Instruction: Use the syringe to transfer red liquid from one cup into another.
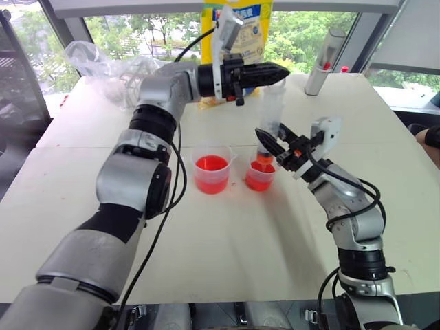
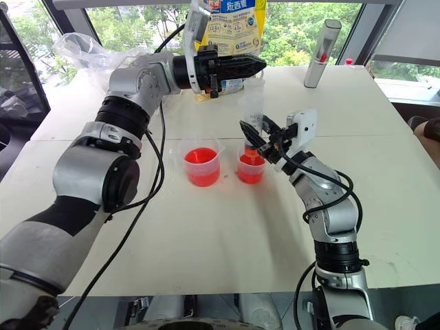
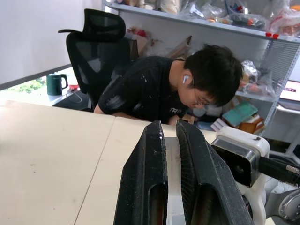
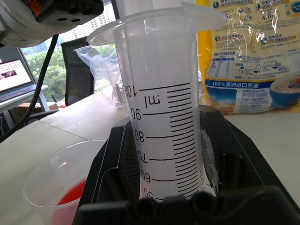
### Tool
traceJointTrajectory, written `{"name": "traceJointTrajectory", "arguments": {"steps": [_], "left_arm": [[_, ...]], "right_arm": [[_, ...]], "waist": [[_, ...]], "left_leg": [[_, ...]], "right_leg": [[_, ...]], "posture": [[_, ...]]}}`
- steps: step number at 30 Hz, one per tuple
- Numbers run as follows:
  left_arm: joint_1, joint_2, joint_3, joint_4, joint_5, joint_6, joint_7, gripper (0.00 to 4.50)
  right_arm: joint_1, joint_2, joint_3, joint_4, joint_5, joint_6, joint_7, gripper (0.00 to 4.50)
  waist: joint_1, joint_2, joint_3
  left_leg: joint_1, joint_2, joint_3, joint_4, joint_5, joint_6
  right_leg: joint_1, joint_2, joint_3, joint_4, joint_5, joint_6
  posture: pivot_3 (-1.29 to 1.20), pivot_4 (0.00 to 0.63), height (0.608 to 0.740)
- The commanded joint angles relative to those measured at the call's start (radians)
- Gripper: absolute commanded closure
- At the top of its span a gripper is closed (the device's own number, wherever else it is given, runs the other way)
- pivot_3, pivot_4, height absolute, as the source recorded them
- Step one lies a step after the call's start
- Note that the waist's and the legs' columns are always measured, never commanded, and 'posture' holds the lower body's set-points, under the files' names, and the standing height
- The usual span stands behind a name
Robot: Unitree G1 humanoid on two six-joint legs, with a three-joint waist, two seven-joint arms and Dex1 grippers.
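Black fingers (image 4: 213, 154) of the right gripper (image 1: 275, 142) clamp the barrel of the large clear plastic syringe (image 1: 272, 113), which stands upright at frame centre with its orange tip dipped into the smaller clear plastic cup (image 1: 260, 175). Directly above, the left gripper (image 1: 275, 71) reaches in level from the upper left, its fingers (image 3: 197, 187) pressed narrow on the white plunger top (image 3: 172, 183); the plunger's long axis runs straight down through the barrel, so that hand is the nearer one for pushing. Both the small cup and the larger clear handled beaker (image 1: 212, 173) just left of it hold red-orange liquid (image 1: 211, 165).
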Motion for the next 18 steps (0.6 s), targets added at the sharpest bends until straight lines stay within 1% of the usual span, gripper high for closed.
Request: {"name": "traceJointTrajectory", "arguments": {"steps": [1,18], "left_arm": [[0.025,-0.011,-0.036,-0.030,0.027,0.015,-0.033,4.45],[0.110,-0.033,-0.060,-0.099,0.040,0.031,-0.027,4.45]], "right_arm": [[-0.061,-0.012,-0.040,-0.069,0.030,-0.014,-0.013,3.10],[-0.126,-0.055,-0.081,-0.071,0.073,0.020,-0.024,3.10]], "waist": [[0.000,0.000,0.000],[0.000,0.000,0.000]], "left_leg": [[0.000,0.000,0.000,0.000,0.000,0.000],[0.000,0.000,0.000,0.000,0.000,0.000]], "right_leg": [[0.000,0.000,0.000,0.000,0.000,0.000],[0.000,0.000,0.000,0.000,0.000,0.000]], "posture": [[0.00,0.150,0.740],[0.00,0.150,0.740]]}}
